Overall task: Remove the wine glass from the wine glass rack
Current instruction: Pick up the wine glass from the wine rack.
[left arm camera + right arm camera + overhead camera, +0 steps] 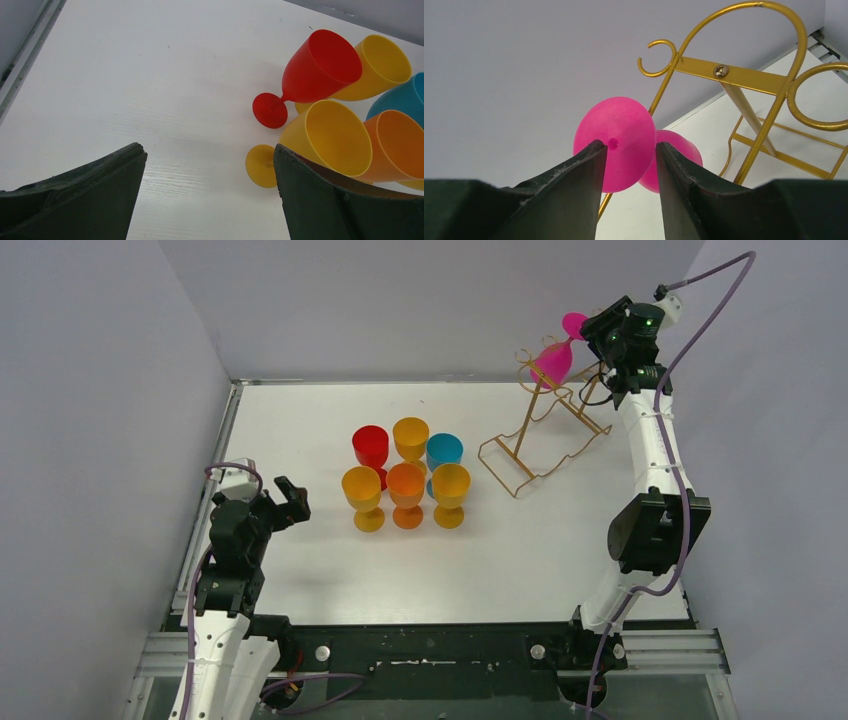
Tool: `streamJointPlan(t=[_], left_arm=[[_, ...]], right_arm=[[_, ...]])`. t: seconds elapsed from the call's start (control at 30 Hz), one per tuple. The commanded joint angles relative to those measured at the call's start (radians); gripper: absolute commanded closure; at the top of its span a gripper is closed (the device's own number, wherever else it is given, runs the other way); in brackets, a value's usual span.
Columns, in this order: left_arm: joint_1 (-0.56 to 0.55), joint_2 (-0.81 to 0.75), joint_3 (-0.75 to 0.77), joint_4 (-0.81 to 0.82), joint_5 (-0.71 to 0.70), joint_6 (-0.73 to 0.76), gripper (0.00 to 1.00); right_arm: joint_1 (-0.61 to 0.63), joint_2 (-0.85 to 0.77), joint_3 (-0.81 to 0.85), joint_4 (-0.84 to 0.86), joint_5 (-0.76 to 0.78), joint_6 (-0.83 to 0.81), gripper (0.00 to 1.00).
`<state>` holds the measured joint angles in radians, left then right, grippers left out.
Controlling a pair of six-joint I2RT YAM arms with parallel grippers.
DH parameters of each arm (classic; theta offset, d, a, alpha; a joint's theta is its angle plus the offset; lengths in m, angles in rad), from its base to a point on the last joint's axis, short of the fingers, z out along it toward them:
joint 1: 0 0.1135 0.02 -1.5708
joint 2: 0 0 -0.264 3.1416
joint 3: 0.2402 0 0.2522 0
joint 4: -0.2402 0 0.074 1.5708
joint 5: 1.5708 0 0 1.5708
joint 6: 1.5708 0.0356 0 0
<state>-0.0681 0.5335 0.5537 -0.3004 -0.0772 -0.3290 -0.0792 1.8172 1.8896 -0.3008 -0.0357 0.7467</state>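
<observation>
Two fingers of the right claw (626, 145) stand part-way open with a clear gap between them. Through that gap shows the round foot of the pink glass (616, 125). The left tip shows well inside the foot's left edge and the right tip near its right edge in the wrist view. Nothing looks clamped, and I cannot tell whether they touch it.

- Glass: on the rack (744, 70), hung bowl-down from the top bar, foot uppermost and facing the claw. The bowl shows just behind and below the foot.
- Rack: gold wire, at the far right of the surface (300, 420), with the right arm reaching up to its top.
- Left claw (209, 149): fully open, holding nothing, raised above the surface at the left, well apart from the rack.
- Six goblets (407, 480): upright in a cluster mid-surface, between the left claw and the rack.

Step, as judged: the grasp. The claw is lined up on the foot, the hold is not made, and the glass is not yet off its hook.

Next move, as judged: get a firm hold on the foot or the stem behind it. Then draw the glass along and out of the hook's open end, not straight up.

Risks: the wire frame looks light and may drag or tip with the glass. The smooth round foot may also slip between the pads.
</observation>
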Motion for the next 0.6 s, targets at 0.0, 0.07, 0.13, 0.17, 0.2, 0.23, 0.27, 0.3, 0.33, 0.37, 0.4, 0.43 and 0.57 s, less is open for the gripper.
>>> streamJointPlan(t=[0.0,0.07,0.13,0.17,0.2,0.23,0.27,0.3,0.33,0.37,0.4,0.43,0.57], left_arm=[[0.008,-0.009,0.0,0.047,-0.003,0.016,0.03],[0.008,-0.01,0.0,0.047,-0.003,0.016,0.03],[0.008,-0.01,0.0,0.047,-0.003,0.016,0.03],[0.008,-0.012,0.0,0.047,-0.003,0.016,0.03],[0.008,-0.012,0.0,0.048,-0.003,0.016,0.03],[0.008,-0.013,0.0,0.047,-0.001,0.015,0.03],[0.008,-0.013,0.0,0.047,-0.001,0.015,0.03],[0.008,-0.013,0.0,0.047,-0.001,0.015,0.03],[0.009,-0.014,-0.001,0.047,-0.001,0.015,0.03],[0.008,-0.015,-0.001,0.048,-0.001,0.015,0.03],[0.008,-0.014,-0.001,0.047,-0.001,0.015,0.03],[0.008,-0.015,-0.001,0.047,-0.001,0.015,0.03],[0.009,-0.017,-0.001,0.047,0.001,0.015,0.03]], right_arm=[[-0.008,-0.015,0.033,0.017,-0.033,0.009,0.59],[-0.008,-0.02,0.029,0.018,-0.037,0.008,0.59],[-0.01,-0.024,0.026,0.016,-0.035,0.013,0.61],[-0.011,-0.024,0.026,0.016,-0.039,0.017,0.61],[-0.012,-0.026,0.024,0.015,-0.04,0.018,0.62],[-0.013,-0.029,0.022,0.014,-0.036,0.022,0.62],[-0.013,-0.033,0.018,0.015,-0.032,0.023,0.64],[-0.013,-0.037,0.01,0.017,-0.029,0.026,0.67],[-0.013,-0.042,0.005,0.018,-0.027,0.028,0.68],[-0.013,-0.046,0.0,0.019,-0.028,0.029,0.68],[-0.014,-0.049,-0.003,0.019,-0.029,0.031,0.65],[-0.014,-0.053,-0.006,0.018,-0.03,0.031,0.61],[-0.021,-0.057,-0.007,0.007,-0.042,0.038,0.6]])
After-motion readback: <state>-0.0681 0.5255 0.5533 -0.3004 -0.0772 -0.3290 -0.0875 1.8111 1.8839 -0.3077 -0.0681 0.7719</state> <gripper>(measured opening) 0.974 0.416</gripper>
